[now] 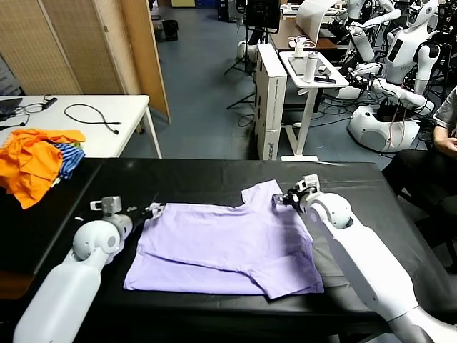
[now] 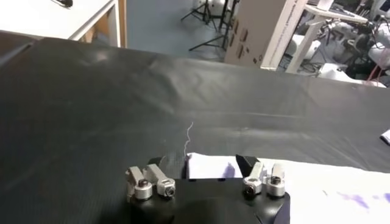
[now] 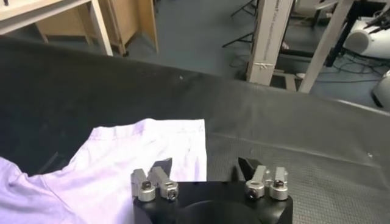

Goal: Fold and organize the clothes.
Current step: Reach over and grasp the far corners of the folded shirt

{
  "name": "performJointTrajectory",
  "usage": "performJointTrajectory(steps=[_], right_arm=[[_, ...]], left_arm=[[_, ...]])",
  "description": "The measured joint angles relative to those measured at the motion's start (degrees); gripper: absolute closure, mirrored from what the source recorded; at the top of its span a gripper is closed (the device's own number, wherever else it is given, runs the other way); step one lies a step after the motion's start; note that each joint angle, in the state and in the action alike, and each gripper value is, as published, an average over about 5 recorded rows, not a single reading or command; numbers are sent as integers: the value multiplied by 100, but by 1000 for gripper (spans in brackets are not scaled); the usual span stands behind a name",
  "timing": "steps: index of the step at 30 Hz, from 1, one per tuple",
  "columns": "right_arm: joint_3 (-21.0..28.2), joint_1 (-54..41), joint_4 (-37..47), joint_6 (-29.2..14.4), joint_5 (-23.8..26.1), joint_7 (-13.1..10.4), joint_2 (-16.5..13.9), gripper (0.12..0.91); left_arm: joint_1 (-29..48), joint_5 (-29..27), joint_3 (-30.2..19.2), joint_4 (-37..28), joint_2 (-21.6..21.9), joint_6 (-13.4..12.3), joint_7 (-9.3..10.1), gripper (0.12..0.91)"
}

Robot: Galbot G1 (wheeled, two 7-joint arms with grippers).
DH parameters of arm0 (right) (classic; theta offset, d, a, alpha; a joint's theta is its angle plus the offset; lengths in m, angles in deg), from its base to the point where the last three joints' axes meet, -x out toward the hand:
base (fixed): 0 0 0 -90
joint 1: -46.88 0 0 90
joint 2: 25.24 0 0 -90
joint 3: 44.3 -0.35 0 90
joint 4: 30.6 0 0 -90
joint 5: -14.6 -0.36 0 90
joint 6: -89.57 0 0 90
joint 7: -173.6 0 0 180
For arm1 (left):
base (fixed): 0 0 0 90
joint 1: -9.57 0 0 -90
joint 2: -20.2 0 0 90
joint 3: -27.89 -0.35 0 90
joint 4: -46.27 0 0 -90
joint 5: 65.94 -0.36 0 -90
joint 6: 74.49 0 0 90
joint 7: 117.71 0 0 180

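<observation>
A: Shirt?
B: Lavender T-shirt (image 1: 228, 246) folded over on itself on black table (image 1: 178, 175).
A: Tools?
B: Left tool (image 1: 155, 210) at its left corner, right tool (image 1: 280, 199) at sleeve; both open, holding nothing.

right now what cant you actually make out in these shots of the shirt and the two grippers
- T-shirt: head view shows only its plain upper face; what lies under the folded layers is hidden.
- Left gripper: left wrist view shows open fingers over the shirt's corner; contact with the cloth is unclear.
- Right gripper: open over the sleeve edge; contact is unclear too.
- Orange heap: bunched, so its garments cannot be counted.
</observation>
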Motion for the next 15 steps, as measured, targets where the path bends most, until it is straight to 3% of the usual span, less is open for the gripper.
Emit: performJointTrajectory(steps=[4,8,12,15], right_arm=[[-4,38,-1,-3,4,16,17,634],[-21,57,8,-4,7,20,17,802],[-47,84,-10,-4,10,24,8,877],[-82,118,-44,-4,19,27,6,885]], left_arm=[[-61,-79,8,41,27,-3,-78,423],[-108,-145,10,68,42,-16,-143,643],[-130,-171,7,106,51,-25,-173,806],[-133,-173,5,125,51,-35,-181,834]])
